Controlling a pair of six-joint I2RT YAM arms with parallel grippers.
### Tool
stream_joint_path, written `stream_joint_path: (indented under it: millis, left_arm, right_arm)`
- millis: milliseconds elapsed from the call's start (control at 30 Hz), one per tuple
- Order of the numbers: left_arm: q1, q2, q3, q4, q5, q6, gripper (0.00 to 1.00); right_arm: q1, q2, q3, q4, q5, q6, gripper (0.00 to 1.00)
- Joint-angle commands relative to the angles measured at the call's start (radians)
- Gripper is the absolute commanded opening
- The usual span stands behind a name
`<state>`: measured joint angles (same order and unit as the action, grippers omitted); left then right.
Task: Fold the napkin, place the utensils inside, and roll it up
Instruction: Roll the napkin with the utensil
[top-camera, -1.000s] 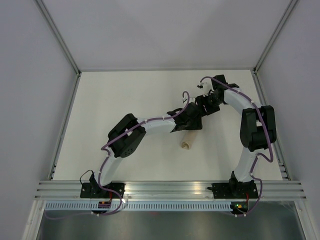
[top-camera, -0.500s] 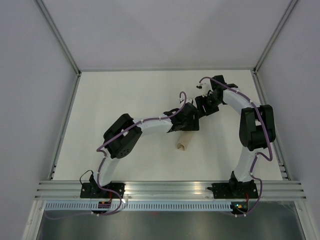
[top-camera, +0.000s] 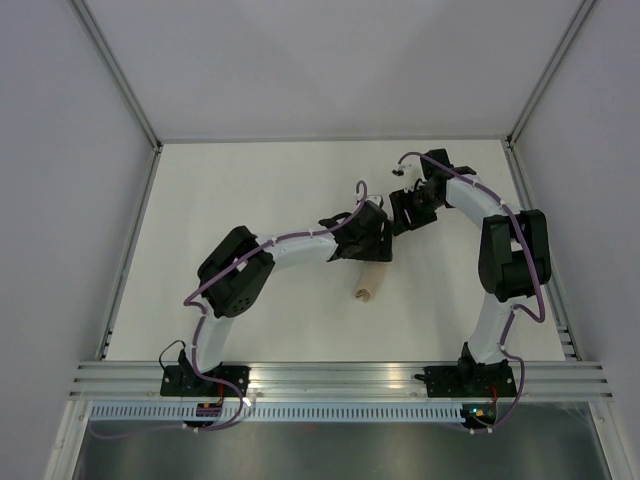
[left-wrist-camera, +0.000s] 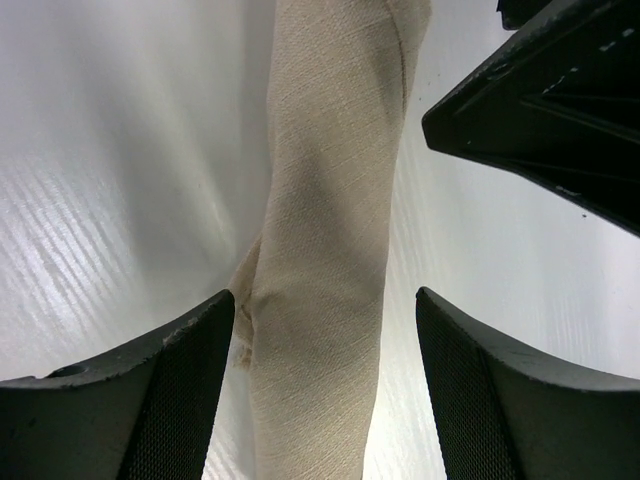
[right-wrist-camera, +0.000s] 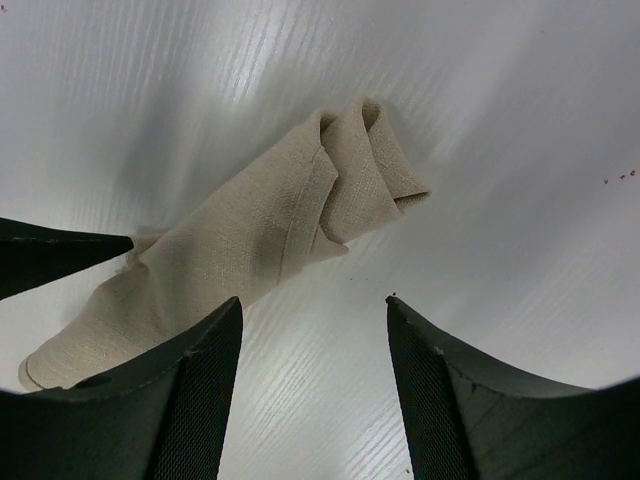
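Top: left gripper (top-camera: 373, 250) backs toward table (top-camera: 250, 180) left edge, baring more of rolled napkin (top-camera: 366, 290) mid-table.
Left wrist: jaws widening, astride roll, no contact.
Right wrist: right gripper (right-wrist-camera: 315, 305) spread, roll end beyond fingertips.
Fork unseen, probably wrapped inside; task looks nearly done.

Left arm (top-camera: 300, 247): white links, bulky black joint housings.
Right arm (top-camera: 492, 325): same white-and-black build.
Cables (top-camera: 196, 297): purple, looped along both arms.
Bases (top-camera: 205, 381): black blocks, small coloured lights.
Left gripper (left-wrist-camera: 322, 295): black wedge fingers, mesh-textured pads.
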<state>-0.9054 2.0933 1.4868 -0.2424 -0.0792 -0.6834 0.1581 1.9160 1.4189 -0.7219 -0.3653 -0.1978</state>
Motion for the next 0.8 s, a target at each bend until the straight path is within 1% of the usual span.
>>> stream_joint_path:
  millis: [0, 233, 367, 467, 500, 533, 600, 633, 700, 733, 767]
  left_arm:
    - [0.017, -0.084, -0.023, 0.009, 0.036, 0.053, 0.77]
    - [0.034, -0.156, -0.097, 0.038, 0.05, 0.088, 0.77]
    - [0.051, -0.236, -0.148, 0.057, 0.058, 0.111, 0.77]
    - [0.083, -0.332, -0.215, 0.072, 0.074, 0.14, 0.77]
    - [0.104, -0.395, -0.235, 0.072, 0.075, 0.149, 0.77]
    - [0.115, -0.426, -0.279, 0.072, 0.081, 0.159, 0.77]
    - [0.149, -0.496, -0.327, 0.071, 0.12, 0.186, 0.77]
    - [0.161, -0.568, -0.374, 0.072, 0.125, 0.192, 0.77]
    - [0.197, -0.634, -0.419, 0.074, 0.154, 0.208, 0.78]
    - [0.207, -0.709, -0.457, 0.072, 0.16, 0.214, 0.78]
    - [0.226, -0.742, -0.476, 0.068, 0.171, 0.223, 0.78]
  right_arm:
    - [0.003, 0.003, 0.029, -0.014, -0.001, 0.026, 0.65]
    - [0.003, 0.005, 0.049, -0.017, -0.007, 0.034, 0.65]
    - [0.003, -0.044, 0.054, -0.008, -0.012, 0.041, 0.65]
    - [-0.002, -0.104, 0.06, -0.013, -0.029, 0.046, 0.65]
    - [-0.006, -0.123, 0.06, -0.014, -0.04, 0.047, 0.66]
    - [-0.021, -0.139, 0.061, -0.016, -0.055, 0.049, 0.66]
    - [-0.041, -0.187, 0.069, -0.033, -0.092, 0.054, 0.67]
    - [-0.064, -0.202, 0.069, -0.04, -0.102, 0.054, 0.67]
    - [-0.097, -0.259, 0.054, -0.039, -0.144, 0.06, 0.67]
    - [-0.135, -0.299, 0.045, -0.036, -0.153, 0.061, 0.67]
    - [-0.152, -0.322, 0.035, -0.031, -0.164, 0.064, 0.67]
